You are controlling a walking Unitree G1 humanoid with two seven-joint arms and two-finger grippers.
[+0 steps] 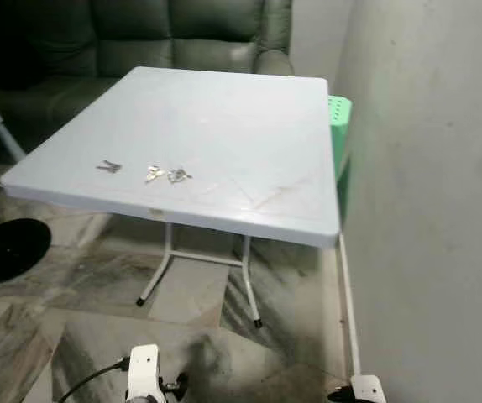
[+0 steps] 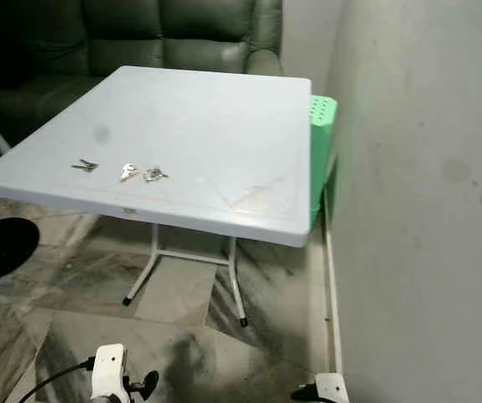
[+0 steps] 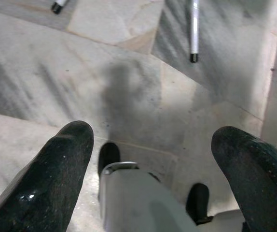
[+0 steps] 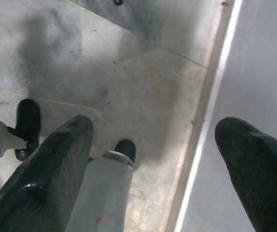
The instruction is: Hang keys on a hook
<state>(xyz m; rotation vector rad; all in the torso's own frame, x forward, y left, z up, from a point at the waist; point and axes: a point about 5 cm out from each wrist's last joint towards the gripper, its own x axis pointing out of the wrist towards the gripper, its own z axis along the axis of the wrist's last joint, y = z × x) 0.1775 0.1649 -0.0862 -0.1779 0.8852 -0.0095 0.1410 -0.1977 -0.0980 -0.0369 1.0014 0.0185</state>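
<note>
On the white square worktop (image 1: 224, 126), near its front-left edge, three sets of keys are lying in a row: left keys (image 1: 109, 166), middle keys (image 1: 154, 174), right keys (image 1: 179, 175), the middle and right ones just beside each other, the left one a bit apart. Worktop is standing on two visible white legs (image 1: 249, 285) over a marble floor (image 1: 73, 336). A green plastic stool (image 1: 339, 134) is sitting between the worktop's far-right corner and the wall (image 1: 426, 185). A dark green sofa (image 1: 140, 38) is sitting behind. Both arms are hanging low over the floor. Left end effector (image 3: 153, 159) is showing two black fingers (image 3: 61, 164) spread wide, holding nothing. Right end effector (image 4: 155, 159) is likewise gaping wide, empty, with the wall's baseboard (image 4: 206, 121) below it.
</note>
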